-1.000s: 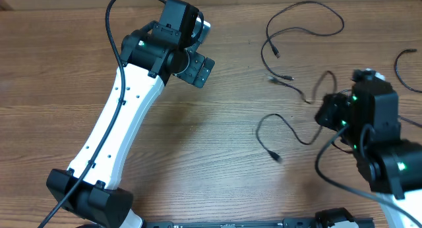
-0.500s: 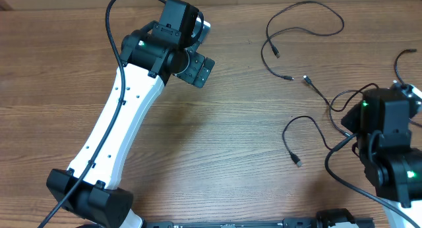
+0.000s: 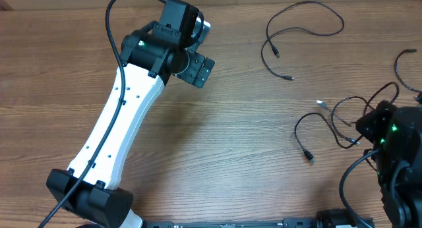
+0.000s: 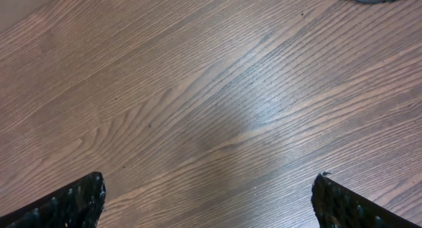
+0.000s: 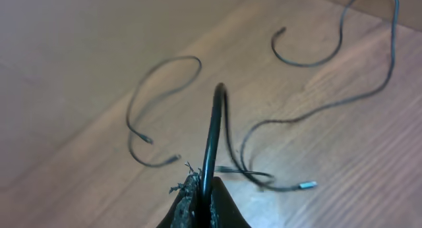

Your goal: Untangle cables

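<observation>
Place: robotics lab bench.
Surface: a brown wood-grain tabletop [image 3: 231, 155] is shown.
Equipment: a white-and-black jointed robot arm [image 3: 122, 122] is seen above it.

Overhead, I look straight down on the desk [image 3: 231, 155]; wrist cameras sit close, angled down; right shares the 3 o'clock cables [image 3: 295, 130].

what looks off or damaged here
One small thing: a frayed tuft sticks out at the tip of the right hand, where it pinches the thin black cable; its pad may be worn. Nothing looks spilled or broken on the wooden table.
</observation>
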`<state>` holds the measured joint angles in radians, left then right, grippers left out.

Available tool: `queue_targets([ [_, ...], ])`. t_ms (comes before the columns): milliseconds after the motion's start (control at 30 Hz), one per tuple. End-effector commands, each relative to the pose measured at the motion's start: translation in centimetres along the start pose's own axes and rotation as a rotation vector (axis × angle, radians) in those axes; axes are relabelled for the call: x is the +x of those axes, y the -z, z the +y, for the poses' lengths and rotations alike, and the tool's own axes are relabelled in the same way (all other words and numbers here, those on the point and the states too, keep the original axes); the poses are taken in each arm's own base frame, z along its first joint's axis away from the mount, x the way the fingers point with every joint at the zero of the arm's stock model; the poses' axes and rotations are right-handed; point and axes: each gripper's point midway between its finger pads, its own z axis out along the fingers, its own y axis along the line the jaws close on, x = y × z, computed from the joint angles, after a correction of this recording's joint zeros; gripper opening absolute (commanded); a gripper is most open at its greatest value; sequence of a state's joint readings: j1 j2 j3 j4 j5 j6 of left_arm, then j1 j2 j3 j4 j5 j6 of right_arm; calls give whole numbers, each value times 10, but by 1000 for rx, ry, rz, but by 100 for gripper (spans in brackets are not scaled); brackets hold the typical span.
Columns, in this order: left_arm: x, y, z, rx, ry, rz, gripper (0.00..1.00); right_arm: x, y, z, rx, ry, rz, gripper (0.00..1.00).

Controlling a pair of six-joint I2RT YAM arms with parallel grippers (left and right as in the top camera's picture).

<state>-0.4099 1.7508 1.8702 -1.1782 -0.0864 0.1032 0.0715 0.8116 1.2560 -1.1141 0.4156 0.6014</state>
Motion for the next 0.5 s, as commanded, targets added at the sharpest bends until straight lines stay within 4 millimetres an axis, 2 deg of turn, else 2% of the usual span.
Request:
queue_targets([
  [0, 0, -2, 1, 7, 19, 2, 100, -22, 13, 8, -44, -6, -68, 4],
  [67, 0, -2, 1, 7, 19, 2, 100, -28, 15, 7, -36, -12, -94, 4],
  [200, 0, -2, 1, 7, 19, 2, 99, -40, 17, -8, 53, -18, -160, 4],
  [367, 0, -2, 1, 7, 19, 2, 100, -43, 17, -19, 113, -20, -180, 4],
  [467, 0, -2, 1, 7, 19, 2, 100, -43, 17, -33, 169, -31, -177, 4],
])
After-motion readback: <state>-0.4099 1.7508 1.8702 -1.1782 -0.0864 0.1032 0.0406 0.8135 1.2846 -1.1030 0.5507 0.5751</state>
